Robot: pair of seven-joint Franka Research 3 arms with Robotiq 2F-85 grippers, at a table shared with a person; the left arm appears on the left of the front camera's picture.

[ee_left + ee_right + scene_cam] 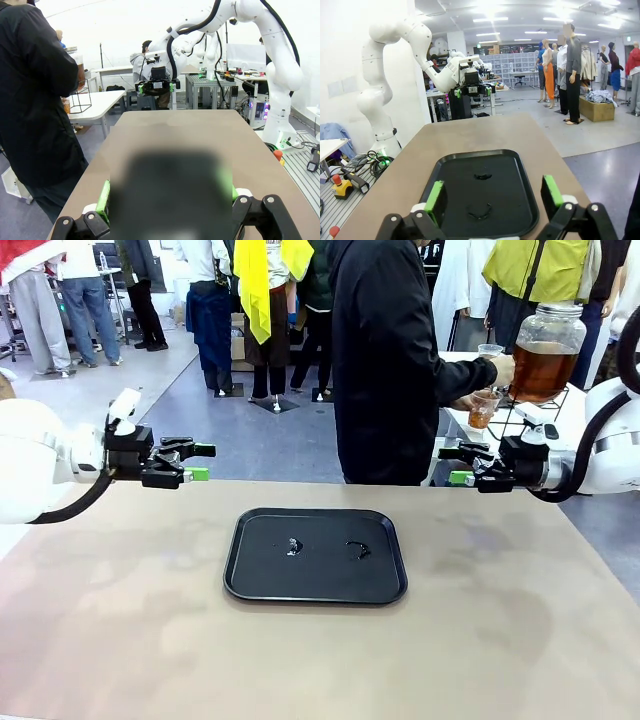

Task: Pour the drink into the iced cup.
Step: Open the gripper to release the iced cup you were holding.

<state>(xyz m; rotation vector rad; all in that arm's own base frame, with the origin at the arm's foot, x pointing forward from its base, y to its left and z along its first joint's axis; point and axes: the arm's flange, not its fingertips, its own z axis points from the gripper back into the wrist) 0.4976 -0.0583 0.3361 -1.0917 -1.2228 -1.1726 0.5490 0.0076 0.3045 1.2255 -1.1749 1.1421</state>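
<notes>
A person in a black jacket [390, 370] stands at the far side of the brown tabletop [320, 650], turned toward a white side table at the picture's right, where a large glass jar [547, 352] with a lid sits raised on a black wire stand [530, 418]. The drink [544, 370], an amber-brown liquid, fills roughly the lower half of that jar. One of the person's hands [503, 370] rests against the jar near its base, while a clear plastic cup [483, 408] with a little amber liquid in it is held just below, close to the spigot; a second clear cup [490, 350] stands behind. On the tabletop a black tray [316, 555] lies near the middle, bare but for two small dark marks or scraps too small to identify. The robot's left hand [200, 462] hovers over the tabletop's far left edge, its green-padded fingers spread apart and gripping nothing. The right hand [456, 466] hangs at the far right edge, likewise with fingers apart and nothing between them; in its wrist view the green pads [435, 200] frame the tray from above. Both hands point inward toward each other, well apart from the tray and from the jar.
</notes>
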